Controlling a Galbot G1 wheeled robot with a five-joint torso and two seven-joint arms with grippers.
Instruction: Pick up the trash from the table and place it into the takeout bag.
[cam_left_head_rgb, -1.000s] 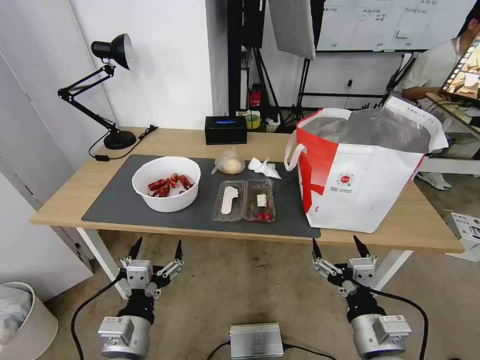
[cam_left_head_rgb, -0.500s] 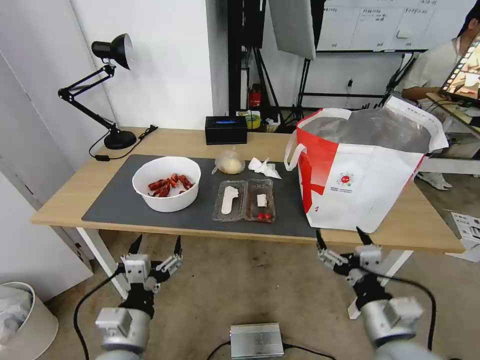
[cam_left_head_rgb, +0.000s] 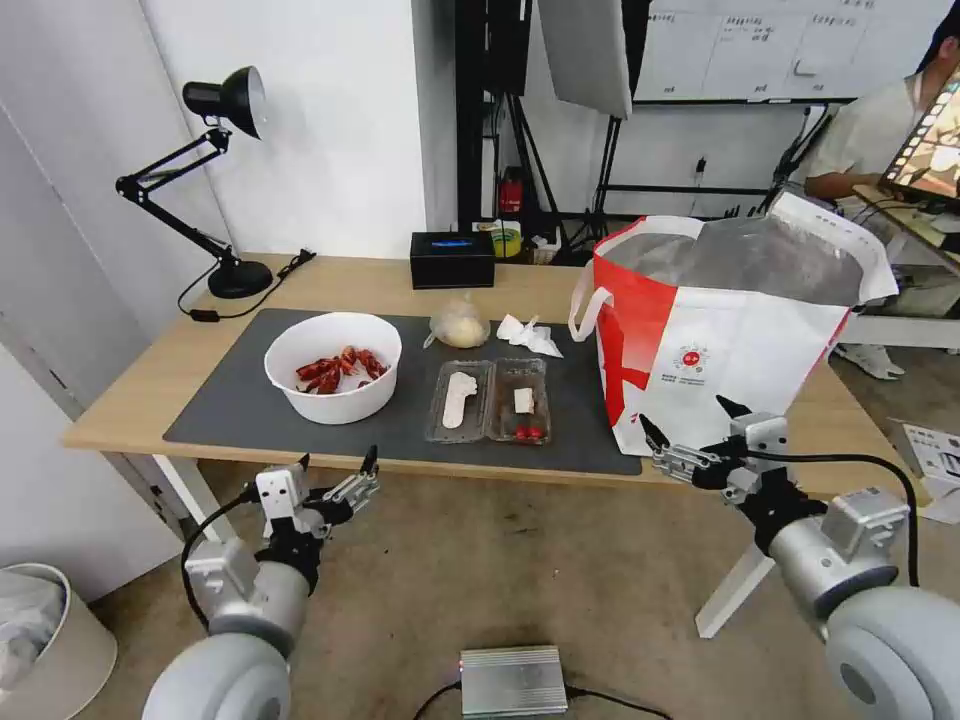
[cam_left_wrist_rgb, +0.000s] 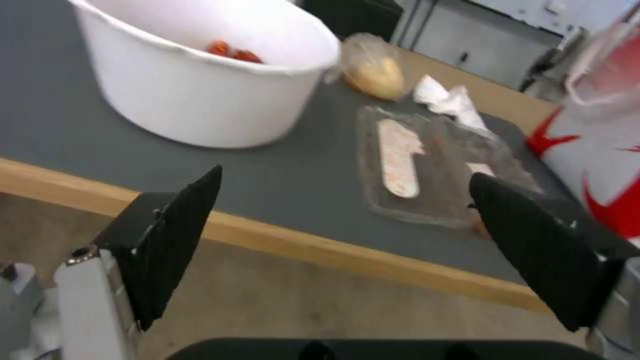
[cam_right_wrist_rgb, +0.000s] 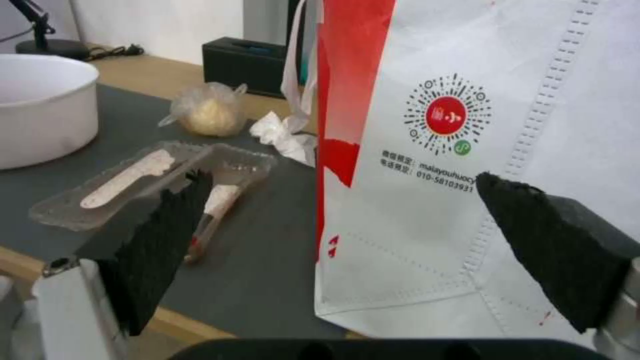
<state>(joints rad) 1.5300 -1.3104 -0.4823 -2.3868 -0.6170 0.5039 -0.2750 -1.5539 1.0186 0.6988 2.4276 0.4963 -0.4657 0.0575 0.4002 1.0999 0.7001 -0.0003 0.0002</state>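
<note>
On the table's (cam_left_head_rgb: 150, 400) dark mat stand a white bowl (cam_left_head_rgb: 332, 366) of red crayfish shells, a clear hinged tray (cam_left_head_rgb: 488, 400), a knotted clear bag (cam_left_head_rgb: 460, 325) with a yellowish lump, and a crumpled tissue (cam_left_head_rgb: 528, 335). The takeout bag (cam_left_head_rgb: 720, 340) stands open at the right end. My left gripper (cam_left_head_rgb: 337, 462) hangs open and empty just in front of the front edge, above table height, facing the bowl (cam_left_wrist_rgb: 200, 100) and tray (cam_left_wrist_rgb: 427, 170). My right gripper (cam_left_head_rgb: 688, 418) is open and empty in front of the takeout bag's (cam_right_wrist_rgb: 433, 150) lower front face.
A black tissue box (cam_left_head_rgb: 452, 260) sits at the back of the table and a black desk lamp (cam_left_head_rgb: 215, 180) at the back left. A grey box (cam_left_head_rgb: 513, 682) lies on the floor between my arms. A bin (cam_left_head_rgb: 45, 640) stands at the lower left.
Both arms have moved toward the table's front edge. The right gripper also climbed, up to the takeout bag's front. Nothing on the table has moved.
</note>
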